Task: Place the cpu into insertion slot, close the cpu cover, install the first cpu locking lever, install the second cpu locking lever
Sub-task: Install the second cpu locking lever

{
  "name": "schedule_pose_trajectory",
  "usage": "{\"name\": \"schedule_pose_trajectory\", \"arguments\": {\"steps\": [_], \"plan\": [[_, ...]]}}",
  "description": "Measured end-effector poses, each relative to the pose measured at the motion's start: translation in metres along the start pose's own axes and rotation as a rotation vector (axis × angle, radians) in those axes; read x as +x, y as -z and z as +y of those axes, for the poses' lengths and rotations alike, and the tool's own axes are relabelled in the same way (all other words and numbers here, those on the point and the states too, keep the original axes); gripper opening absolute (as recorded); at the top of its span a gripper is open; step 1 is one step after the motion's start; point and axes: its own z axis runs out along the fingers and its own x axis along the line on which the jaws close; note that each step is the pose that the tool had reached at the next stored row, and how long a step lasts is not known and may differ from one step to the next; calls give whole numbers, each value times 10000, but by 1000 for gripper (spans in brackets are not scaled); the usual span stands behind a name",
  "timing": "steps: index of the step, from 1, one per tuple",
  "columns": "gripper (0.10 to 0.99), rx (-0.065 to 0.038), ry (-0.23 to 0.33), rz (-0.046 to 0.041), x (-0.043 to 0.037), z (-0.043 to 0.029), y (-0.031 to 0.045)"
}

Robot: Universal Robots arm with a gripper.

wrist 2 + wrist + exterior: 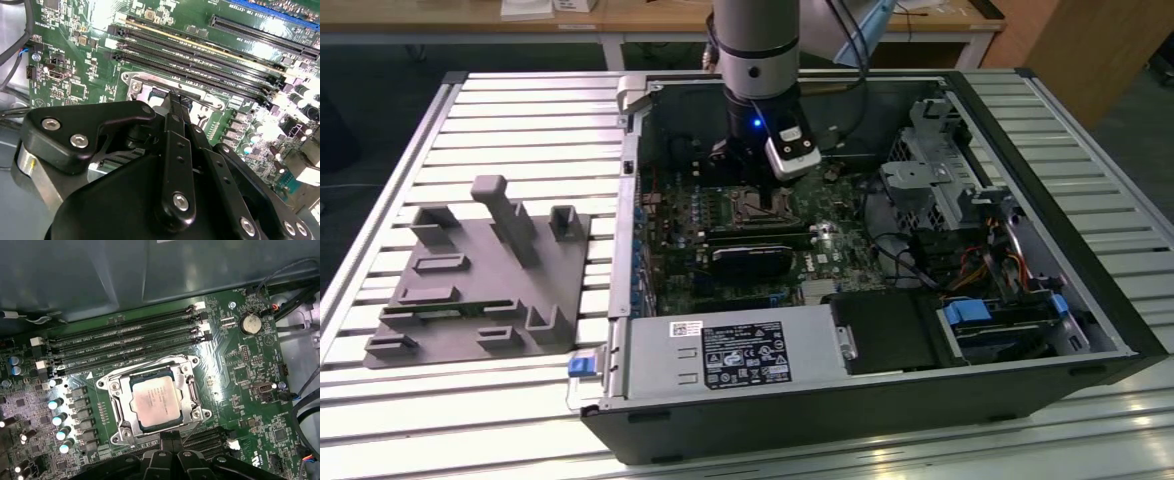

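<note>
Fingers (170, 437) sit close together, holding nothing, just beside the socket. The cpu (152, 404) lies flat in its slot. The cpu cover (187, 390) frames it, lying down.

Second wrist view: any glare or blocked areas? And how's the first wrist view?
Second wrist view: glare blows out the green board along one edge, and the dark hand hides much of the socket. First wrist view: the chip is evenly lit, with mild sheen on its metal frame.
</note>
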Motion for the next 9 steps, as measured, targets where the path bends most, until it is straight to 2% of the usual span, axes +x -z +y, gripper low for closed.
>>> {"name": "schedule_pose_trajectory", "arguments": {"steps": [9], "plan": [[106,-57,-6,15,-17,-12,51]]}}
